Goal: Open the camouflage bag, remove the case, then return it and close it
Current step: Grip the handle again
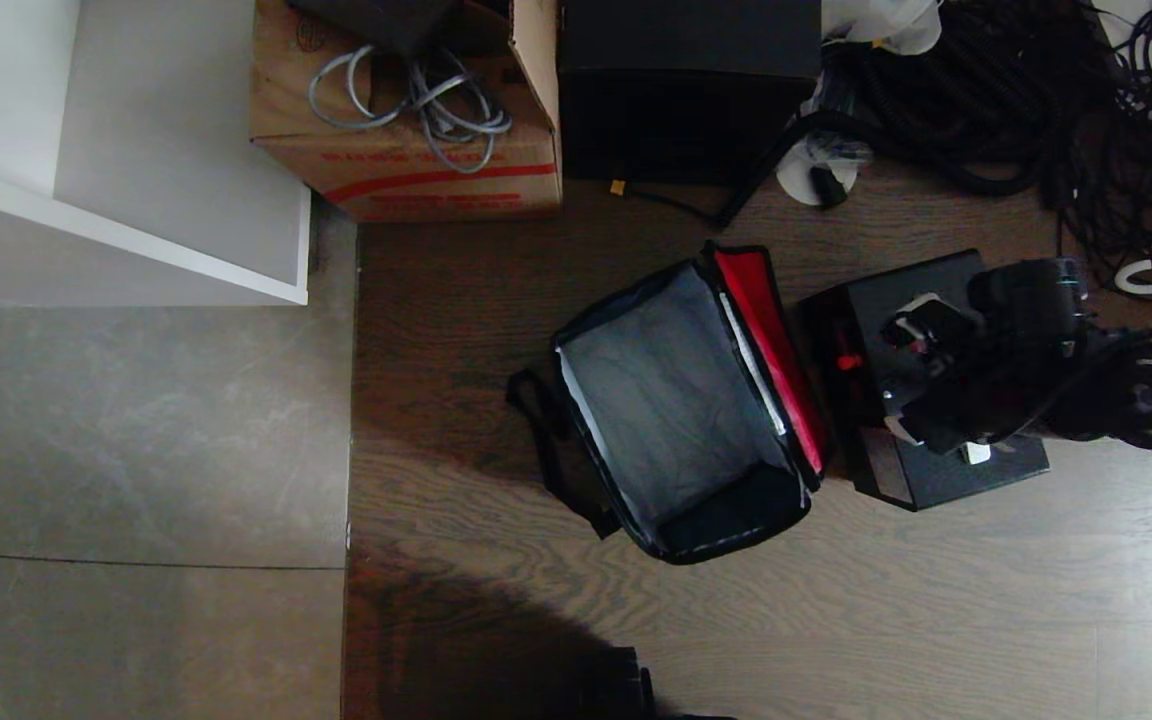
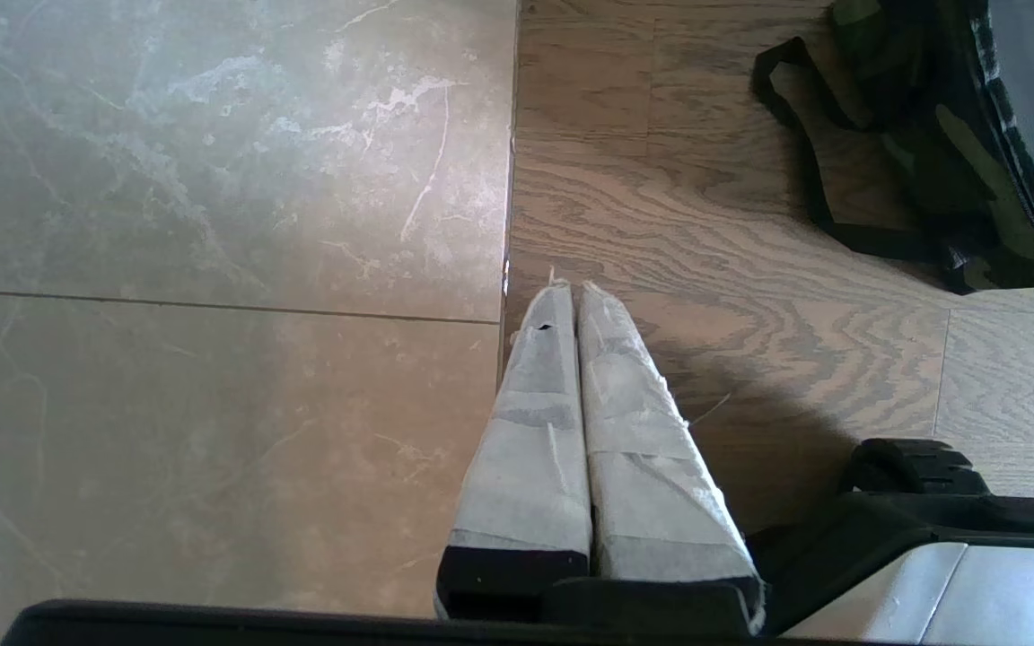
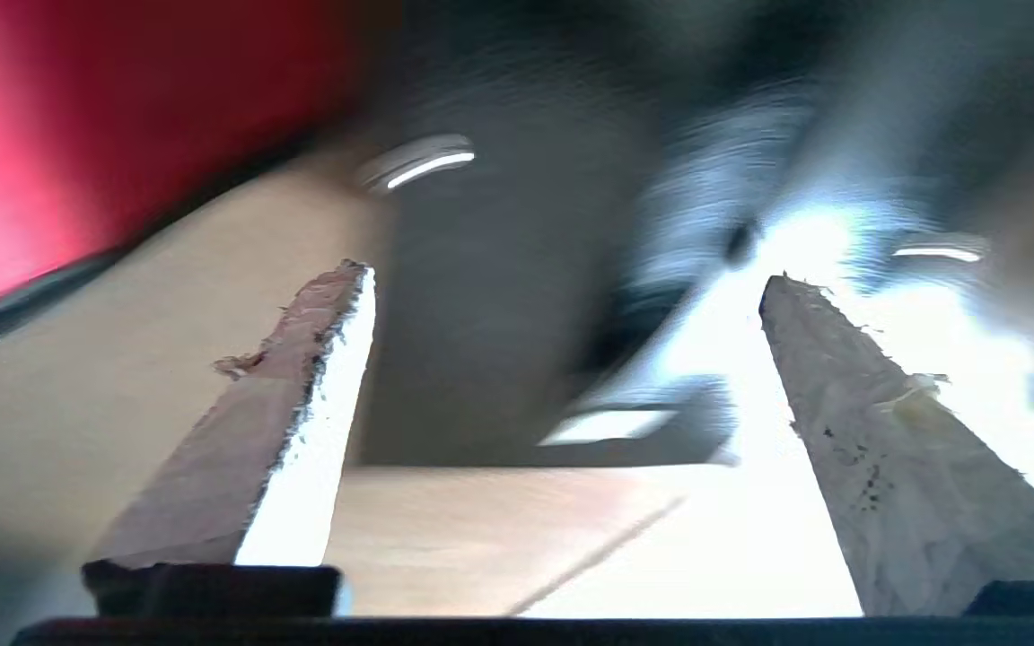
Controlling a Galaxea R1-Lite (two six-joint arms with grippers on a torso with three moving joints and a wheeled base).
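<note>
case point(image 1: 921, 390) beside bag point(image 1: 681, 400)

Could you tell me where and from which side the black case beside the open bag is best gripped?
Probably by its top handle, coming from above: the case stands on the floor beside the camouflage bag, top upward. The right gripper is already over it, jaws wide apart.

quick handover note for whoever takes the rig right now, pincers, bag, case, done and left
Right pincer: open, holding nothing, above the black rectangular hard case.
Left pincer: shut, empty, parked over the floor.
Green camouflage fabric bag: on the wood floor, red-lined lid flipped open, grey interior empty.
Case: on the floor to the right of the bag, beside the lid.
Done: bag opened, case out.
Left: return the case to the bag, close it.
</note>
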